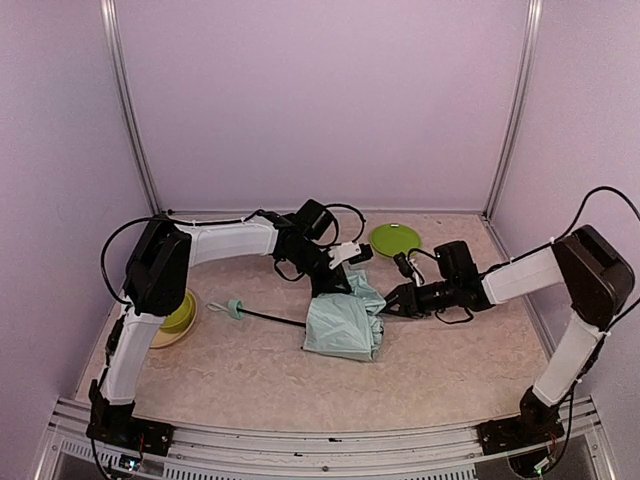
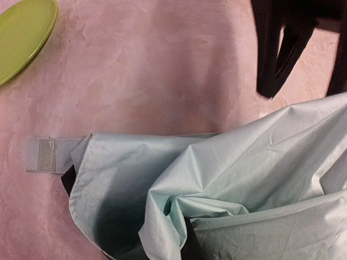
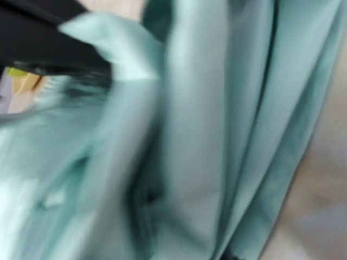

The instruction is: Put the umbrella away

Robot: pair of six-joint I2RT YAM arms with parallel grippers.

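The umbrella (image 1: 345, 325) lies near the middle of the counter (image 1: 250, 385), folded down but loose. Its pale mint fabric sits in a crumpled heap, and the thin black shaft (image 1: 272, 318) runs out to the left and ends in the small mint handle (image 1: 233, 308). The handle rests on the counter just right of a yellow-green bowl (image 1: 180, 315).

The left hand (image 1: 335, 285) is at the top edge of the heap. It is closed, and the fabric is gathered up to it – in the left wrist view the folds (image 2: 244, 179) rise towards the camera and hide the fingers. Black lining shows in the creases. A pale closing tab (image 2: 46, 155) lies flat on the counter, sticking out from the fabric's left edge.

The right hand (image 1: 392, 303) comes in from the right and is at the heap's right side. The left wrist view shows it as two dark fingers (image 2: 268, 59) held partly apart, with bare counter between them and their tips just at the fabric's edge. Nothing is seen between them. The right wrist view is blurred and filled almost wholly with mint folds (image 3: 206, 135); a black shape crosses its upper left corner, but what it is cannot be told.

A green plate (image 1: 395, 238) sits on the counter behind the umbrella, apart from it – the left wrist view catches its rim (image 2: 21, 35) in the upper left corner.
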